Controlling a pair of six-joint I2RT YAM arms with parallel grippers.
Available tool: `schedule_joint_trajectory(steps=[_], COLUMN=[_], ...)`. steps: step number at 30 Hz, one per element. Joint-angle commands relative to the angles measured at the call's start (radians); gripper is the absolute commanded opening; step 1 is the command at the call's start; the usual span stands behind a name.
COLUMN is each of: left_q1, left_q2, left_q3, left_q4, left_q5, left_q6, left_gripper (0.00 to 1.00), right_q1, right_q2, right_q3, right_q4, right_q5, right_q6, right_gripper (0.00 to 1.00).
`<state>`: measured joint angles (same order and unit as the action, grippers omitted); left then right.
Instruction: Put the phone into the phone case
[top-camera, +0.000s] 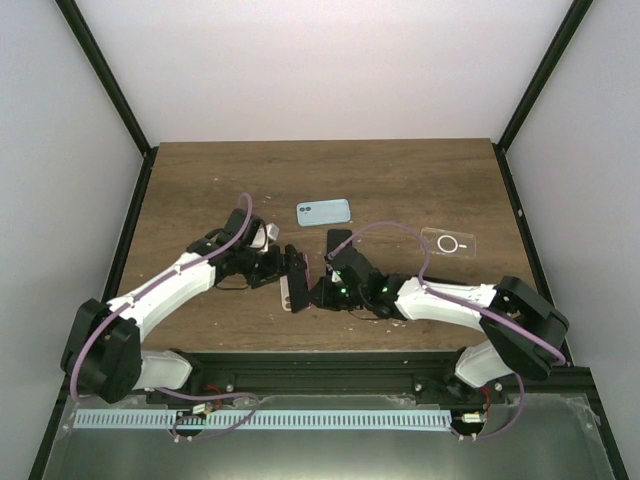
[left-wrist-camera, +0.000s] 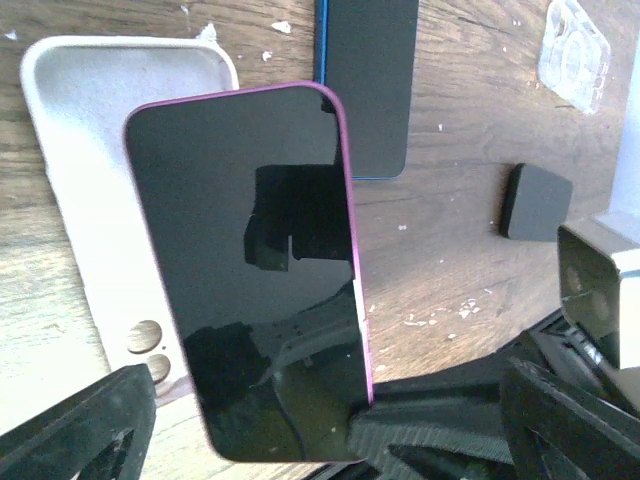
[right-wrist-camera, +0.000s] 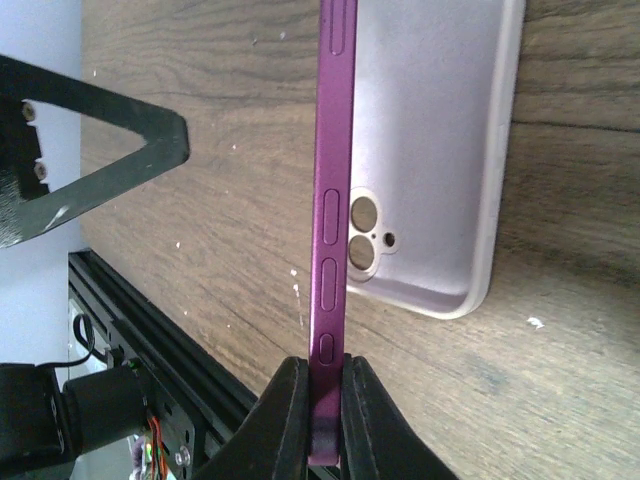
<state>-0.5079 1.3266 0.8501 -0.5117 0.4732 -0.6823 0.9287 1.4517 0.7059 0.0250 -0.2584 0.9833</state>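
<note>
Your right hand (right-wrist-camera: 322, 425) is clamped on the purple phone (right-wrist-camera: 330, 200), holding it edge-on over the pale case (right-wrist-camera: 430, 130), which lies open side up on the counter (top-camera: 420, 170). Your left hand (left-wrist-camera: 325, 400) is spread wide beside it. The phone is not yet seated; lowering and pressing are left.

Tilted phone (left-wrist-camera: 250, 270) over the phone case (left-wrist-camera: 90, 180), second phone (left-wrist-camera: 365, 80) behind them, clear case (top-camera: 449, 243) to the right.

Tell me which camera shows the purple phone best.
Left wrist: the phone shows nearly its whole screen. Right wrist shows only its purple edge, pinched by the right end effector. Top external shows it tiny, between the arms.
</note>
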Motion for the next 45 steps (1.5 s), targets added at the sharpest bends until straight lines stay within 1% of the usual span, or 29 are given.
schedule_joint_trajectory(steps=[1, 6, 10, 17, 24, 28, 34, 39, 45], left_q1=[0.071, 0.188, 0.214, 0.218, 0.218, 0.218, 0.218, 0.218, 0.218], left_q2=[-0.015, -0.023, 0.003, 0.087, 0.149, 0.205, 0.248, 0.260, 0.256], left_q3=[-0.026, -0.115, -0.158, -0.201, -0.248, -0.238, -0.256, -0.271, -0.282], left_q4=[-0.005, 0.069, 0.132, 0.232, 0.448, 0.472, 0.510, 0.541, 0.563], left_q5=[-0.010, 0.037, 0.059, 0.072, 0.160, 0.174, 0.190, 0.215, 0.257], left_q6=[0.021, 0.025, 0.016, 0.018, -0.014, -0.010, -0.007, -0.003, 0.018], left_gripper=[0.89, 0.82, 0.76, 0.73, 0.69, 0.67, 0.63, 0.60, 0.59], right_q1=[-0.021, -0.039, -0.057, -0.074, -0.089, -0.097, -0.097, -0.097, -0.097], right_q2=[0.010, 0.052, 0.091, 0.139, 0.183, 0.212, 0.242, 0.261, 0.274], right_q3=[0.018, 0.025, 0.031, 0.046, 0.073, 0.070, 0.070, 0.061, 0.049], right_q4=[0.079, 0.087, 0.110, 0.115, 0.104, 0.112, 0.131, 0.171, 0.208], right_q5=[-0.009, -0.039, -0.070, -0.114, -0.137, -0.169, -0.189, -0.235, -0.276], right_q6=[0.000, 0.010, 0.015, 0.008, -0.033, -0.047, -0.051, -0.048, -0.055], right_gripper=[0.01, 0.01, 0.01, 0.01, 0.01, 0.01, 0.01, 0.01, 0.01])
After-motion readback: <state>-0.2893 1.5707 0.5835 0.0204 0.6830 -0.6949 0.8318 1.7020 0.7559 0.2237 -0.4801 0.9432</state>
